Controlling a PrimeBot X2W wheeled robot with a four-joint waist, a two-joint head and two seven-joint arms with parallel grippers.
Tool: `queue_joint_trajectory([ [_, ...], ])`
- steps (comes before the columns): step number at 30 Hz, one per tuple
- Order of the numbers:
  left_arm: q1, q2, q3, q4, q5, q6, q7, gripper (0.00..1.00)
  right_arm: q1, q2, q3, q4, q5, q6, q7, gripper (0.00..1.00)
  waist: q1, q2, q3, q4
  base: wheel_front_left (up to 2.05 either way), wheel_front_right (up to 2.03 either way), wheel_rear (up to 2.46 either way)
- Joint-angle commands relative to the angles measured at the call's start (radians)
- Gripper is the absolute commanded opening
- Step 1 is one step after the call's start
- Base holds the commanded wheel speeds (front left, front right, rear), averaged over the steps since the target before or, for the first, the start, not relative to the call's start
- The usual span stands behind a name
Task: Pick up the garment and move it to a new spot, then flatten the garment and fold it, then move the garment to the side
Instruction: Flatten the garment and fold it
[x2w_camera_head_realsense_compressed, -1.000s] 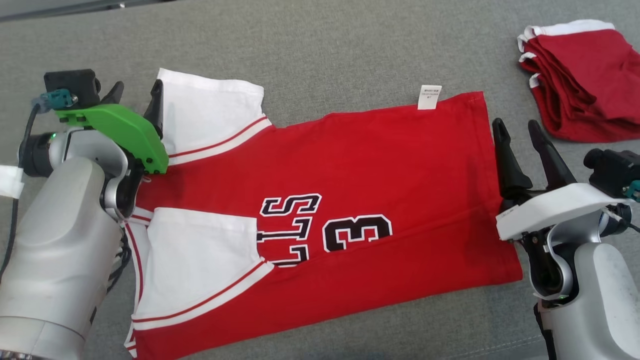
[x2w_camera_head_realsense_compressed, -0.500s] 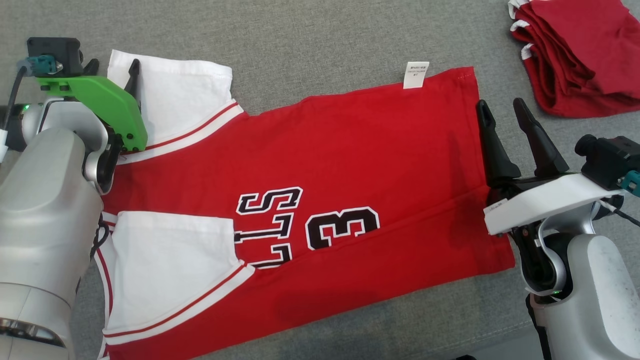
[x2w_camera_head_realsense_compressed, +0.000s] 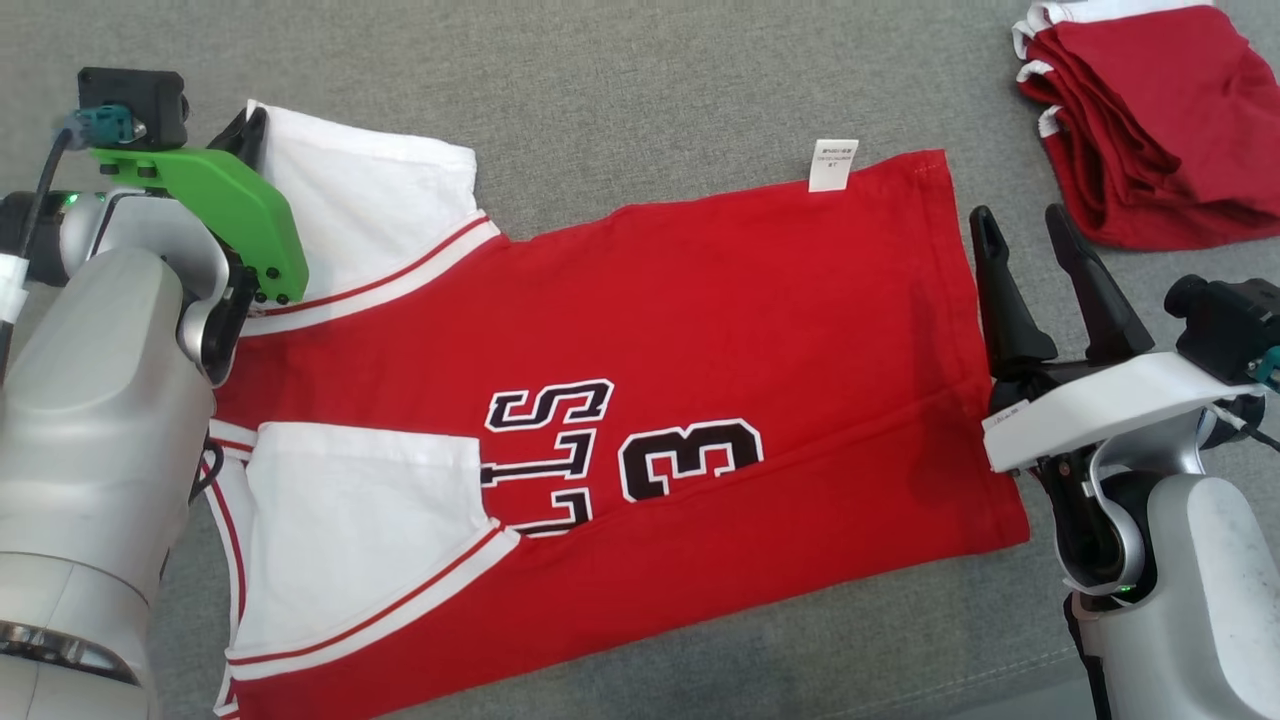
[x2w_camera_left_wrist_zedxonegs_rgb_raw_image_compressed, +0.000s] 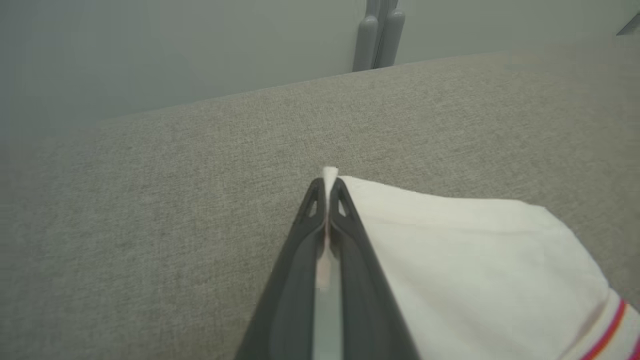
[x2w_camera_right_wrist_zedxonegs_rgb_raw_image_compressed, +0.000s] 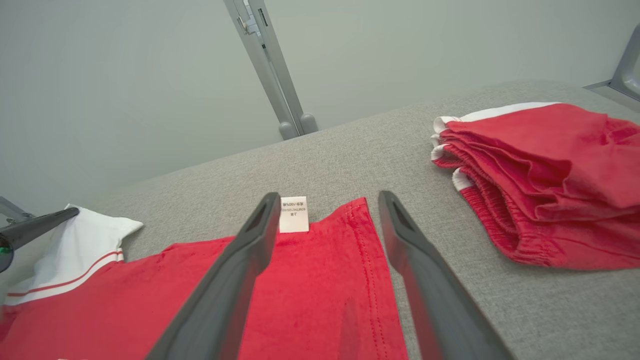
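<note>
The garment (x2w_camera_head_realsense_compressed: 700, 340) is a red jersey with white sleeves and black lettering, lying flat on the grey surface. My left gripper (x2w_camera_head_realsense_compressed: 250, 125) is shut on the far corner of its upper white sleeve (x2w_camera_head_realsense_compressed: 370, 200); in the left wrist view the white cloth (x2w_camera_left_wrist_zedxonegs_rgb_raw_image_compressed: 475, 260) is pinched between the closed fingers (x2w_camera_left_wrist_zedxonegs_rgb_raw_image_compressed: 300, 250). My right gripper (x2w_camera_head_realsense_compressed: 1025, 235) stands open at the jersey's hem edge, its fingers above the table just right of the hem (x2w_camera_right_wrist_zedxonegs_rgb_raw_image_compressed: 370, 250) with nothing between them.
A stack of folded red garments (x2w_camera_head_realsense_compressed: 1150, 110) lies at the far right, close beyond my right gripper. The grey fabric surface (x2w_camera_head_realsense_compressed: 650, 90) stretches behind the jersey. A grey post (x2w_camera_right_wrist_zedxonegs_rgb_raw_image_compressed: 270, 70) stands past the surface's far edge.
My left gripper has closed on the white sleeve's corner, which was between its open fingers before. The head camera has shifted, so the whole scene sits differently. The right gripper stays open.
</note>
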Motion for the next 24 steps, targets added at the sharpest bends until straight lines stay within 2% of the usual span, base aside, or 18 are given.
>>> queue_joint_trajectory([
  [1,-0.002,0.001,-0.002,-0.006,-0.002,-0.007,-0.011,0.00,0.014,-0.003,-0.003,0.005,-0.005,0.000,0.001,1.00,-0.0002,0.0053,-0.026,0.016,0.00,0.00,0.00],
  [8,0.075,0.007,-0.032,-0.091,-0.021,-0.029,-0.082,0.00,0.053,-0.003,-0.026,0.021,-0.034,0.000,0.005,1.00,-0.0002,0.0053,-0.114,0.059,0.00,0.00,0.00],
  [15,0.239,0.042,-0.069,-0.282,-0.039,-0.031,-0.165,0.00,0.108,-0.003,-0.067,0.023,-0.051,0.000,0.010,1.00,-0.0002,0.0053,-0.207,0.107,0.00,0.00,0.00],
  [20,0.394,0.087,-0.070,-0.456,-0.036,0.018,-0.199,0.00,0.142,-0.004,-0.094,0.013,-0.059,0.000,0.019,1.00,-0.0002,0.0053,-0.254,0.134,0.00,0.00,0.00],
  [24,0.543,0.132,-0.070,-0.642,-0.043,0.090,-0.199,0.00,0.170,-0.003,-0.114,-0.001,-0.059,0.000,0.027,1.00,-0.0002,0.0053,-0.281,0.160,0.00,0.00,0.00],
])
